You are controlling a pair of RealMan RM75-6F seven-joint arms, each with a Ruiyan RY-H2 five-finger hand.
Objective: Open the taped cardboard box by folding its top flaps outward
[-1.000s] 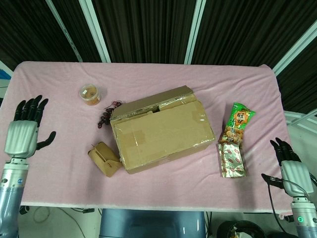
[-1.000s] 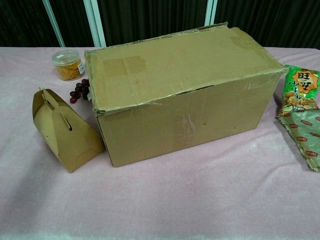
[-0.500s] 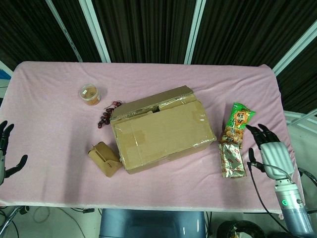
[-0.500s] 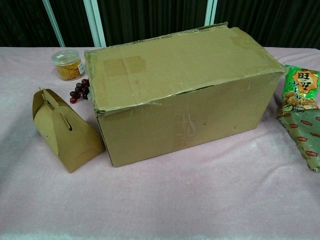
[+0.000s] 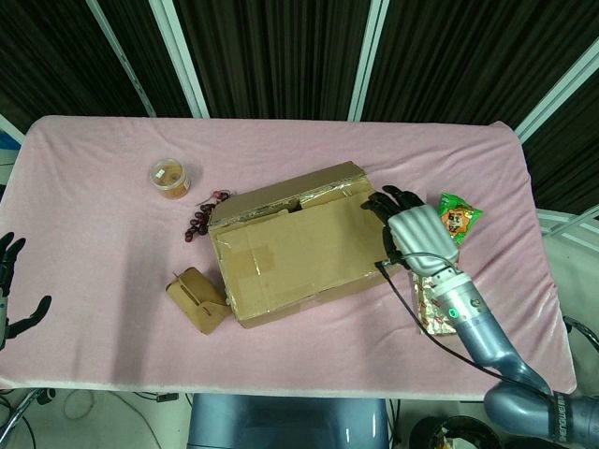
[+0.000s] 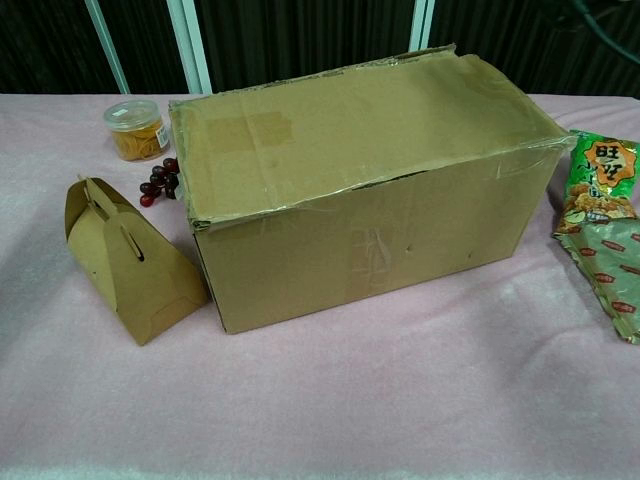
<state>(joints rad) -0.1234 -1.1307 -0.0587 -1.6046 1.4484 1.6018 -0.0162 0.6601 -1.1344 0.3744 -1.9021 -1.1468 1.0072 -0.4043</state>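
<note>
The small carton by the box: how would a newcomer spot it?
Start at the big cardboard box mid-table. At its near left corner stands the small carton, close beside the box. Unlike the round tub and dark grapes behind it, it is brown, peaked, with a handle.

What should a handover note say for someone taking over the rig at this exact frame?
Right hand: half-closed, fingers together, over the right end of the cardboard box; contact cannot be told.
Left hand: open, at the table's left edge, far from the box.
Box: mid-table, top flaps down and taped, far flap slightly lifted. Small paper carton at its left, snack packets at its right.
Done: nothing opened.
Left: bring the left hand in, fold the flaps outward.
</note>
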